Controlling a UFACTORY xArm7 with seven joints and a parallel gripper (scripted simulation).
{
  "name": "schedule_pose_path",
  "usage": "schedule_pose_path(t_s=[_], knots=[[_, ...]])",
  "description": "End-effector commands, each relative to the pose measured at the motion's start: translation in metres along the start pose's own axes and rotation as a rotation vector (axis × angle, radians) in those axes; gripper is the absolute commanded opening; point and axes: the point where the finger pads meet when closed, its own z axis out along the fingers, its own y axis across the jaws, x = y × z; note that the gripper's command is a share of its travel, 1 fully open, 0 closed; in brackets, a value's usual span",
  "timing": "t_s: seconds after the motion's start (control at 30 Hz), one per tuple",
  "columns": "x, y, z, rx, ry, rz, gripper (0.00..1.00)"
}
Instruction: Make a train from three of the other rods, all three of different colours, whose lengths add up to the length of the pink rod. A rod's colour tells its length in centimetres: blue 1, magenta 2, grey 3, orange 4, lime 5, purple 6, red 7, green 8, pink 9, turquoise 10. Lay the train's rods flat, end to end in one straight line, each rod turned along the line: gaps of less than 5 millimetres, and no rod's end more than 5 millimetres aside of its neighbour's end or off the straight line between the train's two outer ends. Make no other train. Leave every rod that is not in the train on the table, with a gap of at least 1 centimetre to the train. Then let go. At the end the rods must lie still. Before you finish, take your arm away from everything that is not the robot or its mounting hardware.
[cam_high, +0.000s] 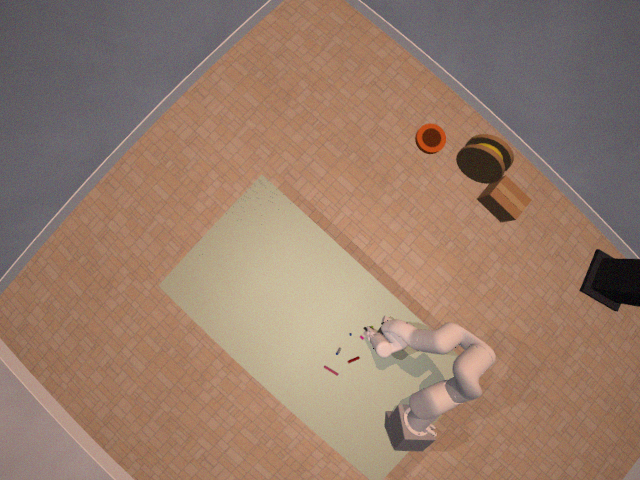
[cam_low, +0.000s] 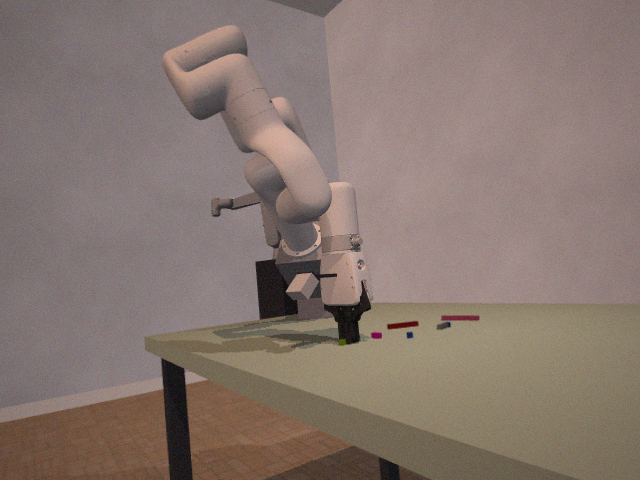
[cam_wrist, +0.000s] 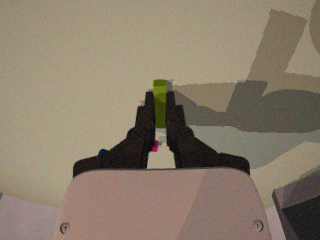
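Pale green tabletop (cam_high: 248, 268) (cam_low: 516, 372) (cam_wrist: 75, 60), one long edge (cam_high: 382, 283) (cam_low: 310, 391) near the end effector (cam_high: 368, 329) (cam_low: 348, 341) (cam_wrist: 160, 93) clamped on the lime rod (cam_high: 371, 327) (cam_low: 342, 342) (cam_wrist: 160, 102)

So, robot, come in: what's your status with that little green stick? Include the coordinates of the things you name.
Gripper (cam_high: 367, 329) (cam_low: 348, 341) (cam_wrist: 160, 103) shut on lime rod (cam_high: 371, 326) (cam_low: 342, 342) (cam_wrist: 160, 87). Three-rod train not built. Magenta rod (cam_high: 361, 337) (cam_low: 376, 335) (cam_wrist: 155, 146) nearby, not blocking.
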Motion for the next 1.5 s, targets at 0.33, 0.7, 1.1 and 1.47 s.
schedule_pose_path(t_s=[0.33,0.7,1.1,1.47], knots=[[0.000,-0.001,-0.029,0.002,0.000,-0.001,0.04],[0.000,-0.001,-0.065,0.002,0.000,-0.001,0.04],[0.000,-0.001,-0.098,0.002,0.000,-0.001,0.04],[0.000,-0.001,-0.101,0.002,0.000,0.000,0.04]])
